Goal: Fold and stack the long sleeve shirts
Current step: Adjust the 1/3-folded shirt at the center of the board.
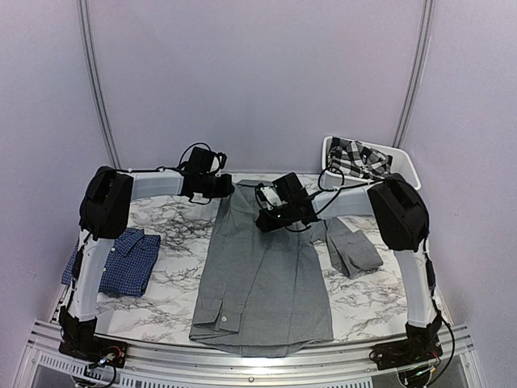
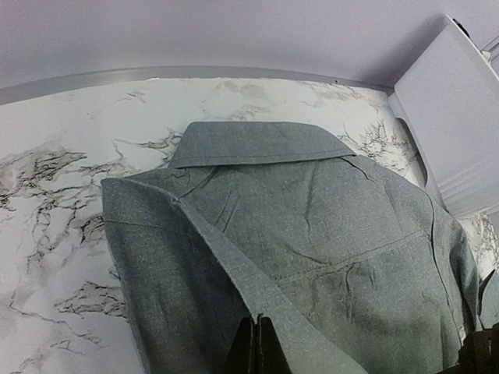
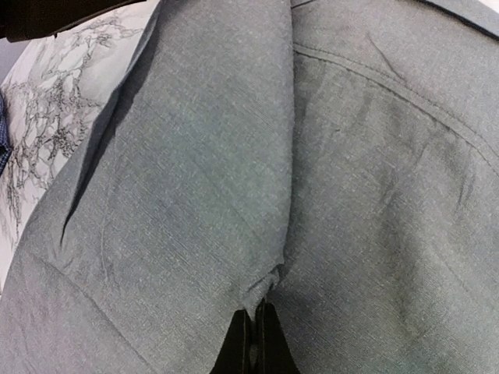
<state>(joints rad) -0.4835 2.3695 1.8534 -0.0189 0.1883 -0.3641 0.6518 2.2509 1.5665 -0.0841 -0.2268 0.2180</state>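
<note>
Top external: checked cloth [image 1: 359,155] in bin [image 1: 326,150]

Same build both sides, left arm [image 1: 107,204] and right arm [image 1: 398,214]: white tube links, bulky black joint housings. Black camera blocks at wrists, thin black cables [image 1: 194,150] looping off them. Black bases [image 1: 81,338], small coloured wires at foot. Slim matte black fingers on left pincer [image 2: 254,347], right pincer [image 3: 255,339].
</note>
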